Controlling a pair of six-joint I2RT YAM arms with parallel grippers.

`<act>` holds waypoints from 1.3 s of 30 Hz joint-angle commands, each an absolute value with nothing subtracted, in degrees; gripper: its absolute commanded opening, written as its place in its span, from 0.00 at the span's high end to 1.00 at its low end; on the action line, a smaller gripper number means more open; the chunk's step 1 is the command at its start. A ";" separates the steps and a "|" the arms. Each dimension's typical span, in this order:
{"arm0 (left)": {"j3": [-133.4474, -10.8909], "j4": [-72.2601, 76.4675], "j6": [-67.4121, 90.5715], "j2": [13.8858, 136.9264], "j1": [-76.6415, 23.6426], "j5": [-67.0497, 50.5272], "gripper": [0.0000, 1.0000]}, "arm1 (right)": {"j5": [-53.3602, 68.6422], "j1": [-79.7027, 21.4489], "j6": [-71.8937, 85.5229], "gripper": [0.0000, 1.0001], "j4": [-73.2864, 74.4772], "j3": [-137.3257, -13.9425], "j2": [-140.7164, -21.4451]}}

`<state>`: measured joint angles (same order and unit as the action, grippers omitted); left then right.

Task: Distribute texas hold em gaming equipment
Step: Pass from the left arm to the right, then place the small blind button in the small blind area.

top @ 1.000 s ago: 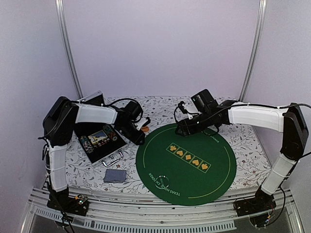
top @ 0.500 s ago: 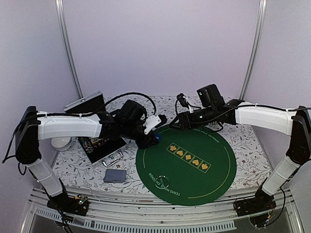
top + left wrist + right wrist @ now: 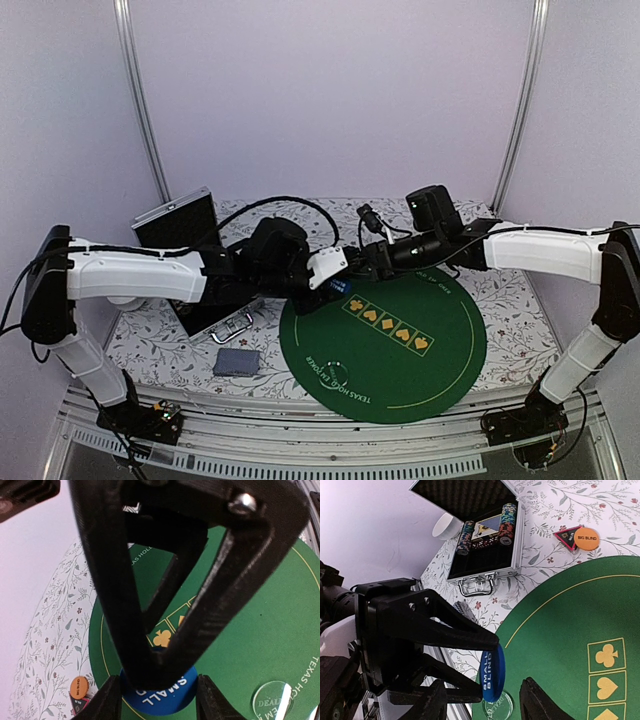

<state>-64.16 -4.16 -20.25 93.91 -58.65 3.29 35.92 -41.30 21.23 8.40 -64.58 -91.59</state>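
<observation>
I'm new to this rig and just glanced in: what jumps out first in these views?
A blue SMALL BLIND disc, pinched edge-on in the left claw over the far left rim of the round green mat. The open right claw faces it closely. Left of the mat, an open aluminium case holds chip stacks.

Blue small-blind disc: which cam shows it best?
Right wrist: the blue disc sits clear in the left pincer, label readable. Left wrist: the pincer covers its upper half. Top external: only a blue speck.
</observation>
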 commanded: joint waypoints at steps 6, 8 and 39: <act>-61.13 0.67 -21.73 89.91 -60.50 5.11 0.60 | 38.29 -42.69 22.31 0.69 6.03 -65.12 -93.68; -60.41 1.28 -21.71 89.22 -60.58 5.27 0.60 | 37.42 -42.64 22.72 0.70 5.99 -64.95 -93.77; -70.70 -7.45 4.24 103.97 -51.64 1.82 0.12 | 20.28 -26.73 23.16 0.98 28.33 -42.49 -62.94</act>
<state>-70.41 1.78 -5.41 101.08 -54.37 -1.83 23.66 -27.59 23.92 21.67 -44.86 -67.53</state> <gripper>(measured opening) 0.882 0.033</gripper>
